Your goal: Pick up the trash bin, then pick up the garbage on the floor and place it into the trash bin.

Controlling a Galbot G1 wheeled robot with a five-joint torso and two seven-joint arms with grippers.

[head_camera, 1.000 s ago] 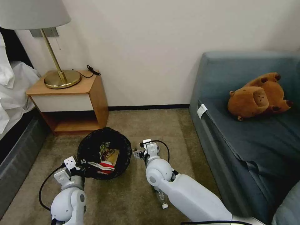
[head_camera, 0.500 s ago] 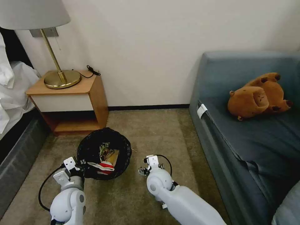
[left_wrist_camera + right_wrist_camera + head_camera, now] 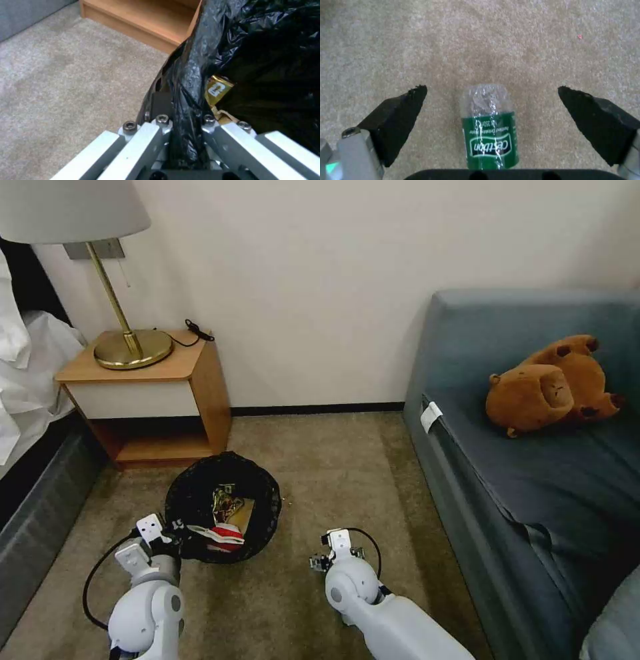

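Note:
The trash bin (image 3: pixel 200 493), lined with a crinkly black bag, is held up over the carpet in front of the nightstand. Inside it lie a red-and-white carton (image 3: pixel 223 537), a gold-brown wrapper (image 3: pixel 227 500) and a tan paper bag (image 3: pixel 245 515). My left gripper (image 3: pixel 170 533) is shut on the bin's near rim; in the left wrist view its fingers (image 3: pixel 146 132) pinch the black liner (image 3: pixel 190 82), with the wrapper (image 3: pixel 218 90) just beyond. My right gripper (image 3: pixel 320 563) points down at the floor to the bin's right. It stands open (image 3: pixel 491 88) above a clear bottle with a green label (image 3: pixel 490 132), one finger on each side, not touching.
A wooden nightstand (image 3: pixel 153 393) with a brass lamp (image 3: pixel 130 347) stands behind the bin. A bed edge (image 3: pixel 33 493) runs along the left. A blue sofa (image 3: pixel 533 480) with a brown plush toy (image 3: pixel 550 387) fills the right. Open carpet (image 3: pixel 333 467) lies between bin and sofa.
My right arm has drawn back from beside the bin toward me and lowered. The left gripper and the bin have not moved.

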